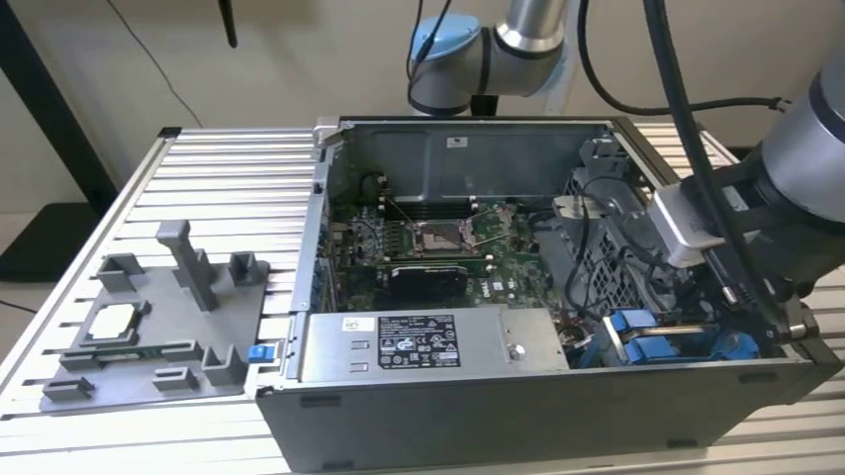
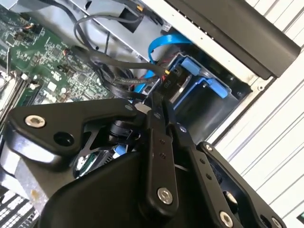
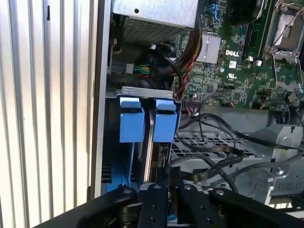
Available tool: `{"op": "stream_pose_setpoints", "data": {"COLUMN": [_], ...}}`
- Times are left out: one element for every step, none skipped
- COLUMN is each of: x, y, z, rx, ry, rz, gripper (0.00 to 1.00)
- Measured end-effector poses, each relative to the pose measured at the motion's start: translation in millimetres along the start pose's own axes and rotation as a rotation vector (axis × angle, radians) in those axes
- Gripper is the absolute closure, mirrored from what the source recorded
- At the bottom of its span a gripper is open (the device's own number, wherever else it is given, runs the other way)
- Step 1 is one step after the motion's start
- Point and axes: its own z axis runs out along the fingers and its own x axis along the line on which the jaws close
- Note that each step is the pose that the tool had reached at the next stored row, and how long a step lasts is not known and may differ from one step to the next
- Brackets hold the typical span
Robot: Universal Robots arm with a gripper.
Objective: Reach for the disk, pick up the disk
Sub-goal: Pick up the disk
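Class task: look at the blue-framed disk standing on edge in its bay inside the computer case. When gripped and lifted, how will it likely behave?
The disk looks like a rigid slab, so probably stiff, not floppy. Its blue plastic frame may be smooth and slip. Dark cables lie close beside it and could snag.

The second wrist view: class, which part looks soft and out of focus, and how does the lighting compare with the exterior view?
In the second wrist view the near gripper linkage looks soft while the disk is crisper; the exterior view is evenly lit, the case interior shadowed.
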Motion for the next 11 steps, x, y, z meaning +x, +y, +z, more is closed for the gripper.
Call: {"op": "stream_pose_setpoints", "data": {"x": [-0.6, -0.8, -1.0, -1.2, -1.4, -1.5, -1.6, -1.7, -1.9, -2.0, -2.1], "y": [1.8, 3.6, 5.7, 7.5, 9.0, 10.6, 12.0, 13.7, 15.5, 17.4, 19.3], "z": [-0.3, -0.6, -0.9, -1.3, -1.6, -1.8, -2.1, -2.5, -2.8, -3.2, -3.5], "rx": [0.0154, 0.0256, 0.0335, 0.0425, 0.0516, 0.0581, 0.0622, 0.0663, 0.0704, 0.0753, 0.0805], "ry": [0.0031, 0.0057, 0.0078, 0.0111, 0.0143, 0.0161, 0.0174, 0.0191, 0.0207, 0.0225, 0.0245], "rz": [-0.005, -0.008, -0.01, -0.014, -0.017, -0.019, -0.02, -0.022, -0.023, -0.025, -0.026], "gripper": [1.0, 1.0, 1.0, 1.0, 1.0, 1.0, 1.0, 1.0, 1.0, 1.0, 1.0]}}
